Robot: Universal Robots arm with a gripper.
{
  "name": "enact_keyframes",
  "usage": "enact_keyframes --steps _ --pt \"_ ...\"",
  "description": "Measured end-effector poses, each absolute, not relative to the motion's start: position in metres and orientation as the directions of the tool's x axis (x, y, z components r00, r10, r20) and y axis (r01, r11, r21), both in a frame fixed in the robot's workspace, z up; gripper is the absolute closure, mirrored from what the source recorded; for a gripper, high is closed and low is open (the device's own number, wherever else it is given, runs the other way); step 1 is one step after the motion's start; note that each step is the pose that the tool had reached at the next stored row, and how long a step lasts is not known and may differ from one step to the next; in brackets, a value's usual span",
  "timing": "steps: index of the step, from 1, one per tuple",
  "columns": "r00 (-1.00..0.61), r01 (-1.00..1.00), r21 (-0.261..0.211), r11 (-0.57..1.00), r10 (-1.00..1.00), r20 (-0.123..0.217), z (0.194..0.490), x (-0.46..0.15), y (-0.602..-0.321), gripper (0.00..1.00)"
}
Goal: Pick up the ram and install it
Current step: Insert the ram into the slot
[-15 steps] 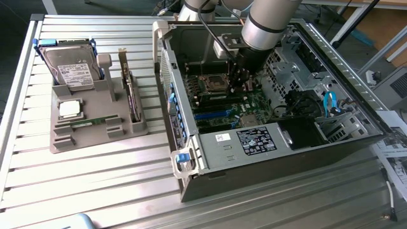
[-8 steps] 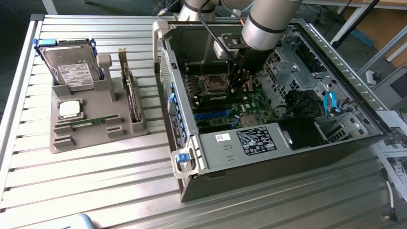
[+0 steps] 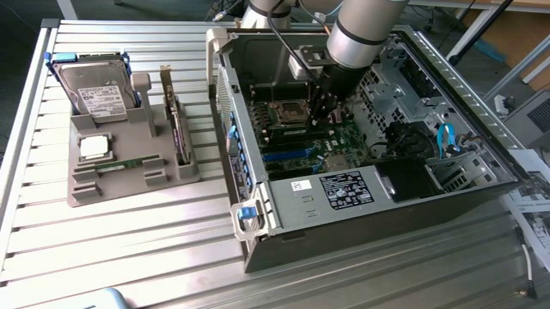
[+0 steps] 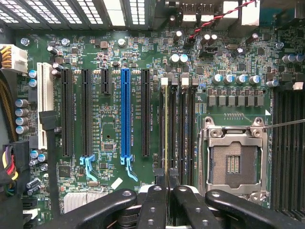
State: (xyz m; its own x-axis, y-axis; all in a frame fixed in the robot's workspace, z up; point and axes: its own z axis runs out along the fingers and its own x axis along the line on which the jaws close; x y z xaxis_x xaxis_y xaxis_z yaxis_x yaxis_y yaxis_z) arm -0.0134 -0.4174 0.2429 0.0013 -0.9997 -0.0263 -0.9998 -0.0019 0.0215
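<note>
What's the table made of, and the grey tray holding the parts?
The table looks like bare metal, likely aluminium: pale silver ribbed slats with a soft sheen. The grey tray looks like matte plastic: dull, even grey, no glint.

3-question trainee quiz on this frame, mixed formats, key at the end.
1. True or false: the CPU socket is empty.
2. The gripper is shut on: A) a hard drive, B) the ram, C) a blue cable.
3. Fill in: a second ram stick lies in the grey ____ beside the case.
Key: 1 true; 2 B; 3 tray.
</note>
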Motion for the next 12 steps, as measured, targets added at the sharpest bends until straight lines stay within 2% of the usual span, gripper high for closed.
enact_keyframes --steps 8,12 --pt "0.001 -1.000 0.022 -0.002 -1.000 -0.026 0.2429 -0.0120 -0.4174 0.88" --pt "0.001 -1.000 0.021 -0.002 -1.000 -0.013 0.2428 -0.0120 -0.4174 0.88"
